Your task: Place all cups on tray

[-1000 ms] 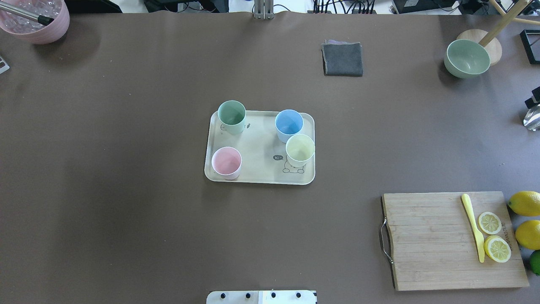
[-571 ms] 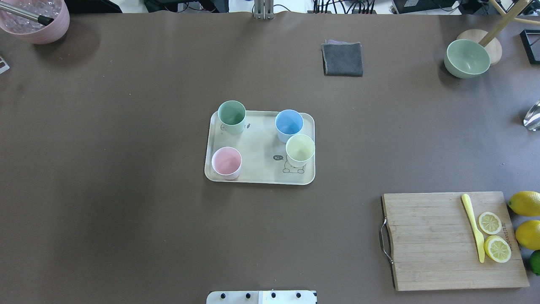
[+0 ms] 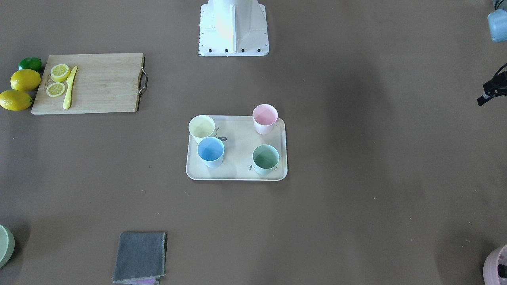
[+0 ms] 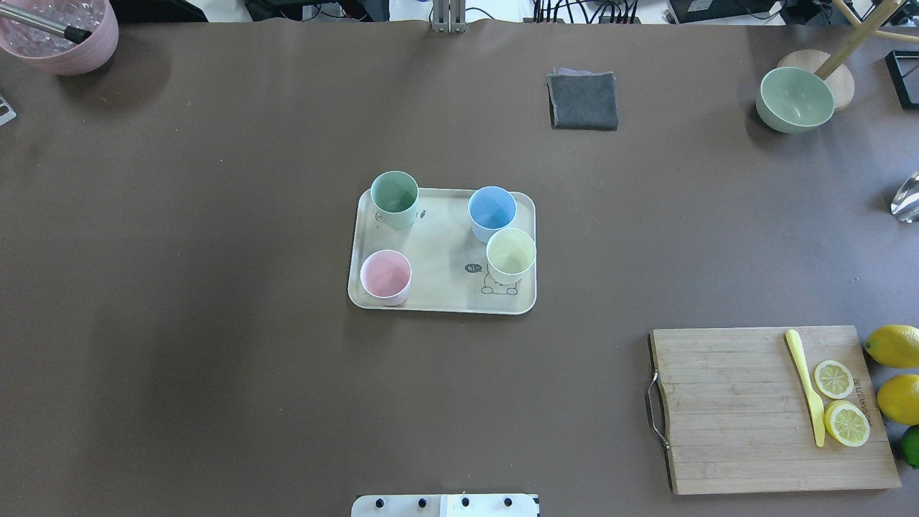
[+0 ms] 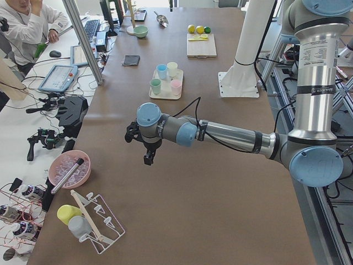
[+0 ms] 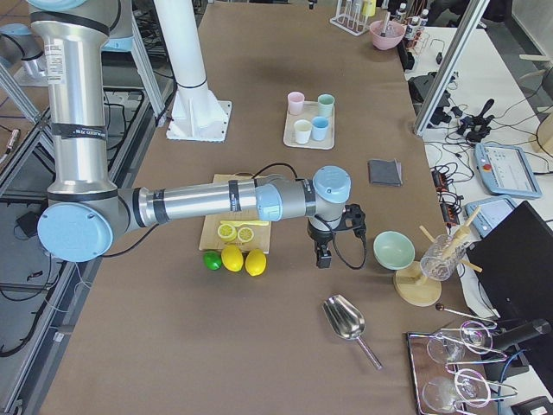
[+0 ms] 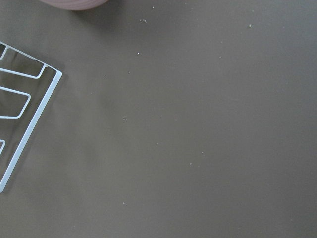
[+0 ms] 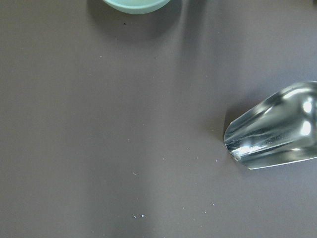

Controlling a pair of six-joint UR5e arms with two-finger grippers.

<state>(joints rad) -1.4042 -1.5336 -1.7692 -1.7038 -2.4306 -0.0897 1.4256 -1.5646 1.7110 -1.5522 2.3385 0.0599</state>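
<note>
A: Surface + room?
B: Brown matte bench (image 4: 215,323), long, fills the overhead view. White robot base (image 3: 233,27) at mid edge. Room: alu frame posts, side desk w/ tablets + cables, operator (image 5: 22,27) seated by it.

A: Arms?
B: Both reach out over opposite bench ends, well apart from the tray. left hand (image 5: 148,157) hangs over bare bench near pink pot (image 5: 69,168) + wire rack (image 5: 96,223). right hand (image 6: 324,252) points down btw lemons (image 6: 244,259) and green bowl (image 6: 393,249), metal scoop (image 6: 346,318) near. How far open: can't tell for either. Holding anything: no, both holding nothing.

A: Board?
B: cutting board (image 4: 732,409), robot-side right corner, lemon halves + yellow knife on it.

A: Tray?
B: tray (image 4: 438,244) mid-bench, lying flat. Long axis runs along bench length, i.e. left-right in overhead view. Rabbit drawing at robot-side right corner, reads upright from robot's side.

A: Cups?
B: All 4 on tray, upright, mouths up. mint cup (image 4: 394,194) far-left corner, blue cup (image 4: 492,208) far-right, yellow cup (image 4: 510,253) just beside blue, partly over the rabbit; touching or not, can't tell. pink cup (image 4: 385,274) near-left corner.
</note>
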